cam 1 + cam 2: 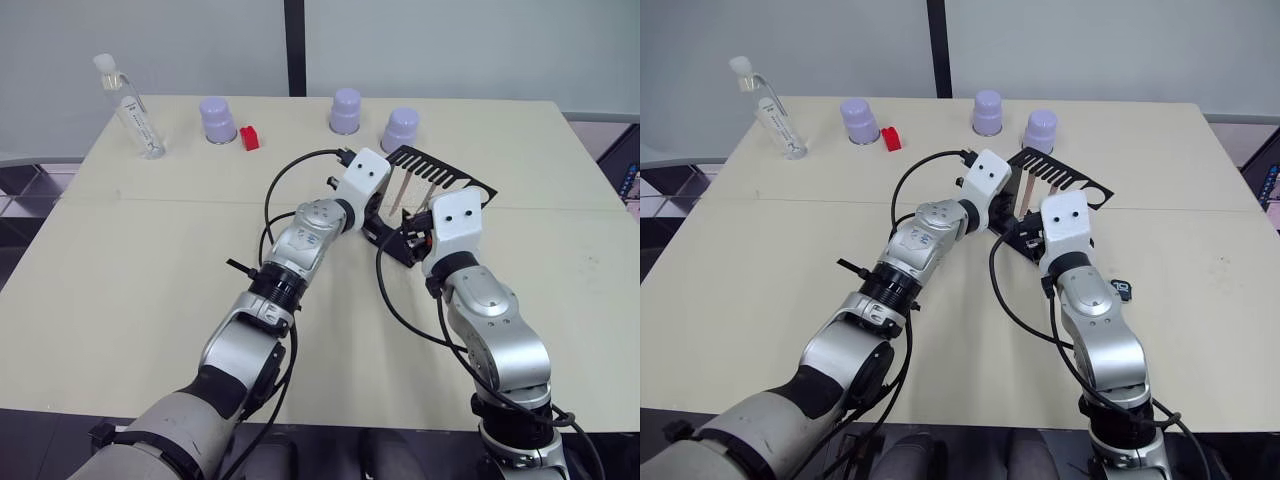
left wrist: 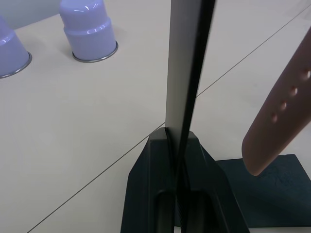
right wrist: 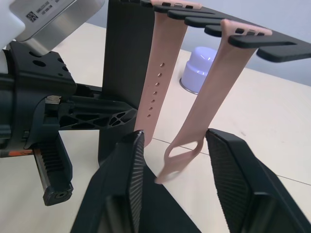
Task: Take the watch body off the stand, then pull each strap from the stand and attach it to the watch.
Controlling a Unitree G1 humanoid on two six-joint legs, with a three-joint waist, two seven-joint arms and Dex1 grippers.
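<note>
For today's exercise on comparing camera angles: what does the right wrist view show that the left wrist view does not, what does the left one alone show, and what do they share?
Right wrist view alone: the comb-slotted top arm of the stand, two pink straps hanging from it, one with holes and one ending in a loop, plus the left tool against the stand's upright. The right tool is open, its fingers on either side of the looped strap's end.

Left wrist view alone: a second purple cup, and the upright seen edge-on between the fingers.

Both: the stand, the holed strap, a purple cup, the beige table.
</note>
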